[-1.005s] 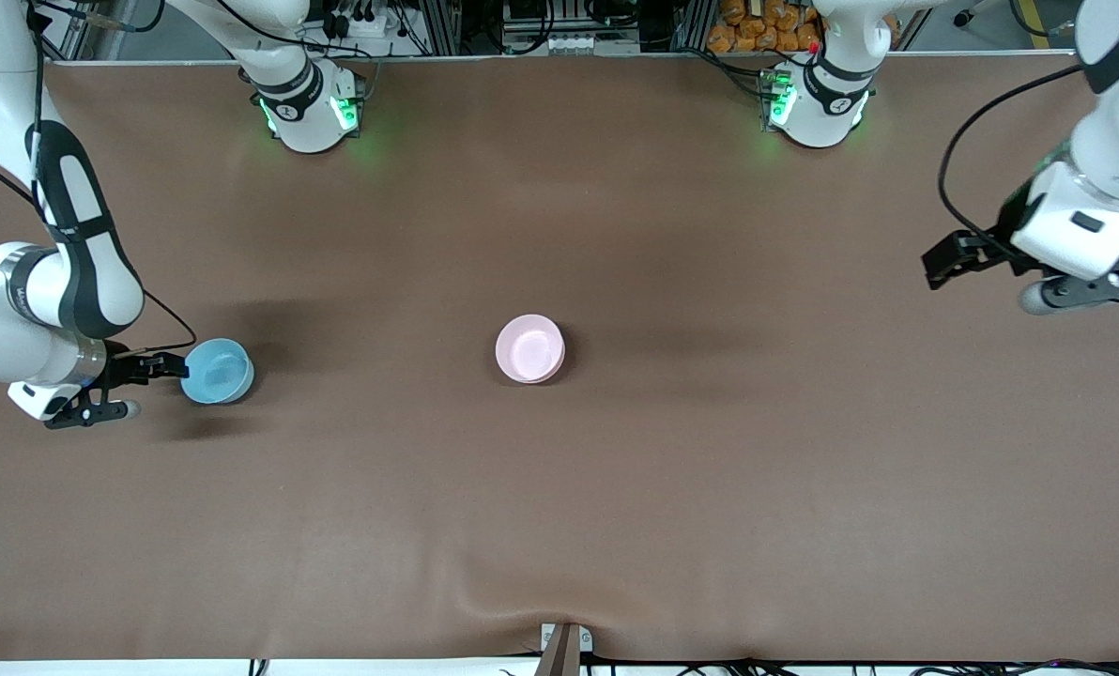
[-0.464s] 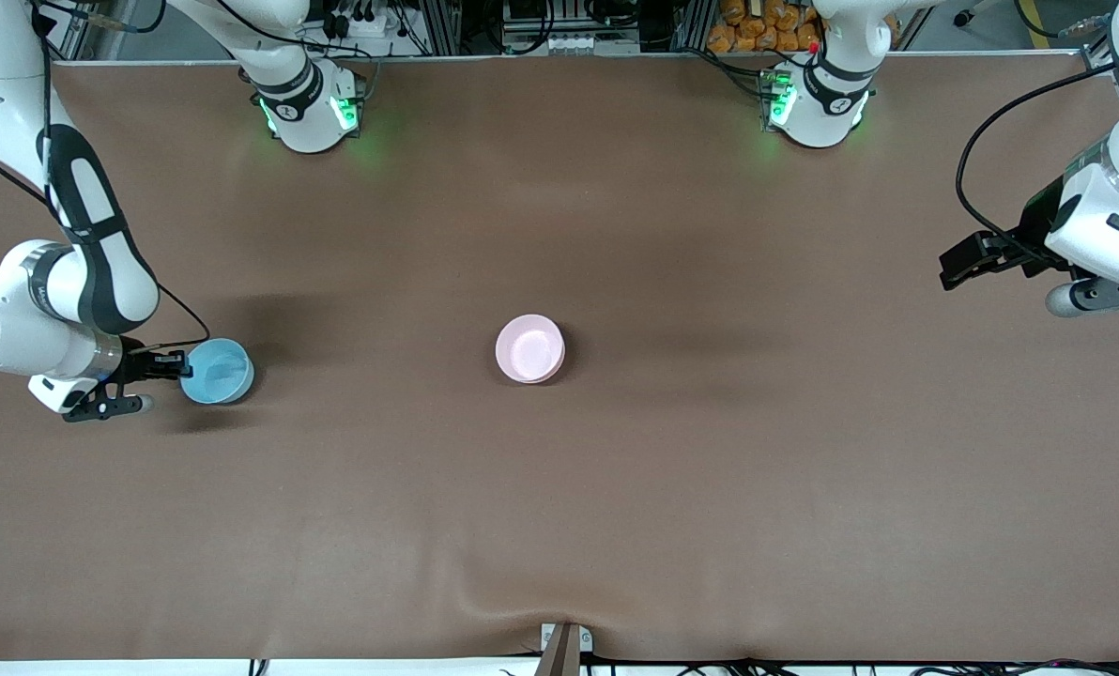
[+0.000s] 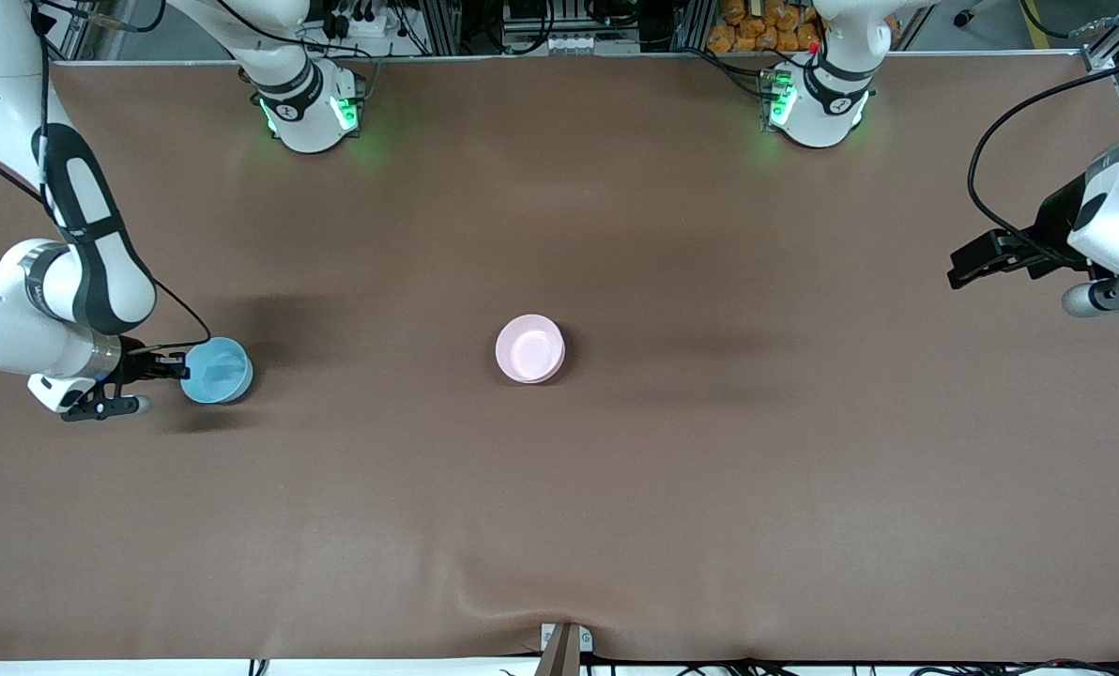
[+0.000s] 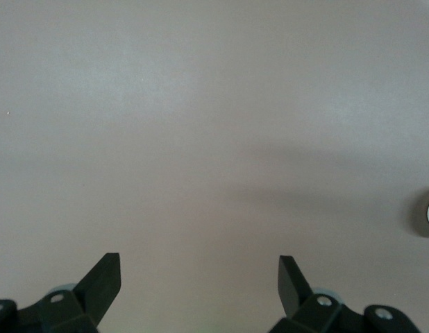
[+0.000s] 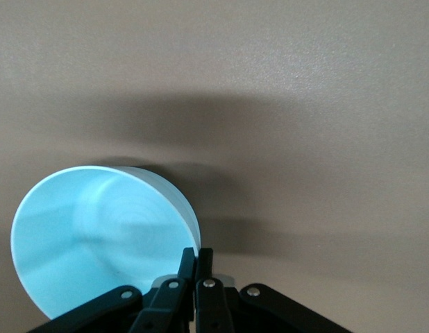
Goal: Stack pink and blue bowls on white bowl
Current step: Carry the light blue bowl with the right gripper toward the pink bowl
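Now, right gripper [image 3: 176, 367] pinching blue bowl [image 3: 217, 371] rim by the right arm's table edge: lift level, carry to pink bowl [image 3: 529, 348] mid-table. Left gripper [image 4: 199, 279] spread, waiting over its own edge.

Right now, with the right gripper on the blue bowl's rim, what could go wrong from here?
The right gripper pinches only a thin bit of the blue bowl at its rim, so the bowl may tilt or slip when carried. It must travel to the pink bowl at the table's middle; a tilted bowl might nest crookedly or nudge that stack. The left gripper waits open over bare table, posing little collision risk.
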`<move>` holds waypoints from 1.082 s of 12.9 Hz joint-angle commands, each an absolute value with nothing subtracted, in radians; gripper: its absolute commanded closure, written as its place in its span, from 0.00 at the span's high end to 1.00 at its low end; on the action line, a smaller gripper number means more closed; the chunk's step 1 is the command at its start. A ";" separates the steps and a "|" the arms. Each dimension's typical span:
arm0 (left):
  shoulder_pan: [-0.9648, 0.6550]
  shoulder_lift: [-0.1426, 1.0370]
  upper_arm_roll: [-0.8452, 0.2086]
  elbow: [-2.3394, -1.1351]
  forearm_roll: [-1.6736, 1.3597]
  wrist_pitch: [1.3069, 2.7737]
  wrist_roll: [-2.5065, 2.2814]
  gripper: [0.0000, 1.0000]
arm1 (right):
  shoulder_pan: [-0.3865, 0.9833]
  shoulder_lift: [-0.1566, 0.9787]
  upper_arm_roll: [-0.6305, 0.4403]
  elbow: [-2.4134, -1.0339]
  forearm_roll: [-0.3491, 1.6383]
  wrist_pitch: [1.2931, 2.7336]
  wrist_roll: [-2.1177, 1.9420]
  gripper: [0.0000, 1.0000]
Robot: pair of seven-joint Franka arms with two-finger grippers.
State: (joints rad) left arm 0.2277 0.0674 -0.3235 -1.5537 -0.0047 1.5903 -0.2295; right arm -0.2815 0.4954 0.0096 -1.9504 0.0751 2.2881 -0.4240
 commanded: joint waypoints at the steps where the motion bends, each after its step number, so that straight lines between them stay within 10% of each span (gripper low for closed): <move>1: 0.238 0.040 -0.328 -1.571 -0.026 1.580 -0.212 1.00 | -0.285 0.479 0.026 -1.921 0.162 2.193 -0.430 0.00; 14: 0.238 0.002 -0.331 -1.597 -0.028 1.574 -0.143 1.00 | 0.174 0.387 0.064 -1.781 0.396 2.008 0.424 0.00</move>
State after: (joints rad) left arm 0.2274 0.0312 -0.3327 -1.5717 -0.0050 1.5785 -0.1687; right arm 0.0993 0.3832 0.0775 -1.8271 0.3710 2.0165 0.3331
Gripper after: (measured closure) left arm 0.000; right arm 0.982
